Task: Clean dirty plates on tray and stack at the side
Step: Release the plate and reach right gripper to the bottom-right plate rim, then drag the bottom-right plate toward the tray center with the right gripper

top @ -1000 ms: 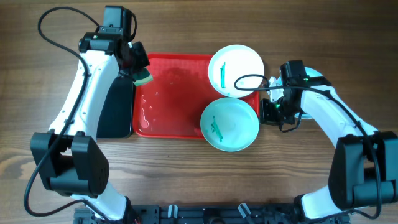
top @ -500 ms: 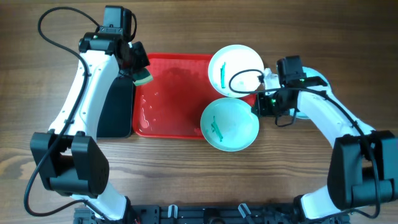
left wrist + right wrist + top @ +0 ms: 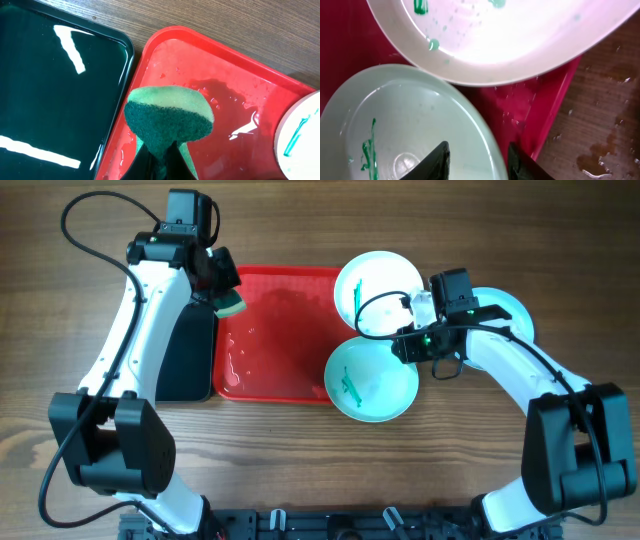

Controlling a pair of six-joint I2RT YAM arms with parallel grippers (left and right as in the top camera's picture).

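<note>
Left tool (image 3: 159,159) clamped on green sponge (image 3: 169,119), held over left end of red tray (image 3: 240,80), beside black tray (image 3: 55,90). Right tool (image 3: 479,159) part open, rim of smeared turquoise plate (image 3: 395,125) straddled. White plate (image 3: 520,35) just beside it on tray. Second turquoise plate (image 3: 505,308) on bench (image 3: 300,470), right of tray.

I count three plates: one white plate (image 3: 385,275), one turquoise plate (image 3: 370,385), another turquoise plate (image 3: 508,307); one red tray (image 3: 270,350), one black tray (image 3: 195,360), one sponge (image 3: 230,304).
</note>
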